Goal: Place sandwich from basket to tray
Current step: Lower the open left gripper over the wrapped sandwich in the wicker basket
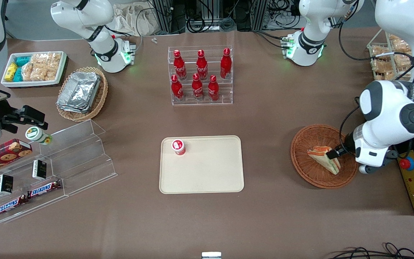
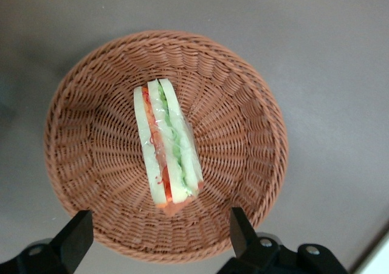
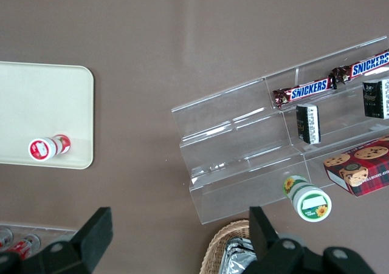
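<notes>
Two black fingers (image 2: 76, 240) of the gripper (image 2: 159, 237) stand wide apart in the left wrist view, holding nothing, and they hang above the basket (image 2: 255, 122). That view looks straight down at the sandwich (image 2: 167, 146), which lies in the middle of the basket with its red, orange and green layers facing up under clear wrap. The front view shows much more of the table: the basket (image 1: 306, 138) sits toward the working arm's end, the sandwich (image 1: 323, 158) lies in it, and the gripper (image 1: 333, 153) is just above it. The white arm bends down over the basket's edge. The cream tray (image 1: 207, 172) lies in the middle of the table, well apart from the basket, with a small red and white cup (image 1: 178, 146) on one corner. Toward the parked arm's end, two candy bars (image 1: 27, 197) on a clear shelf (image 1: 81, 158) read "SNICKERS". Six red bottles (image 1: 199, 73) stand in a clear rack, farther from the front camera than the tray.
</notes>
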